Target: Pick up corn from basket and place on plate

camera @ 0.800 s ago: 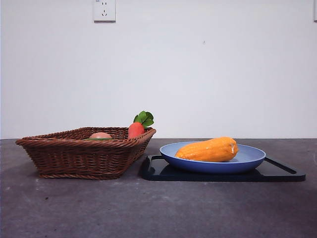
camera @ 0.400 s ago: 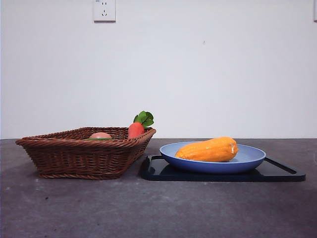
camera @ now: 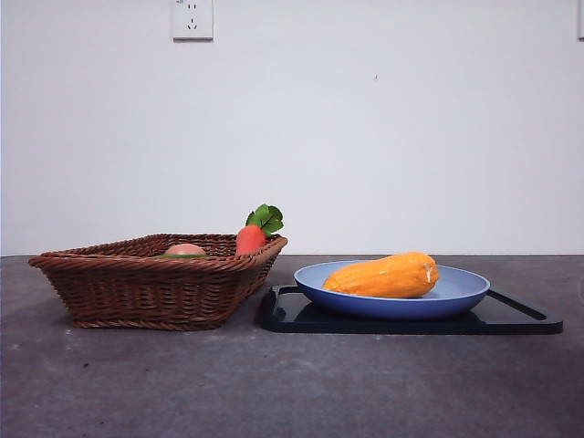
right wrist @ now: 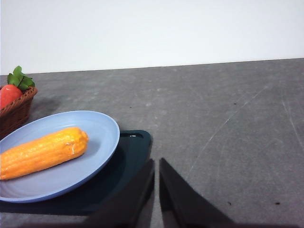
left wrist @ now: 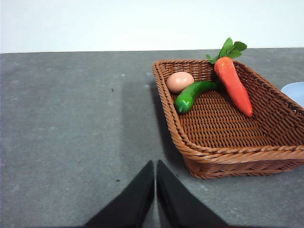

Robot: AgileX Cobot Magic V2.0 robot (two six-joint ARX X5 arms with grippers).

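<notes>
Looking at your front view, neither arm shows. Corn lies on its side in the blue plate, which sits on a black tray just beside the basket. Left gripper hangs low over bare counter short of the basket, fingers together, holding nothing. Right gripper hangs low near the tray's corner, fingers together, empty too. Basket holds a carrot, a green pepper and an egg.
</notes>
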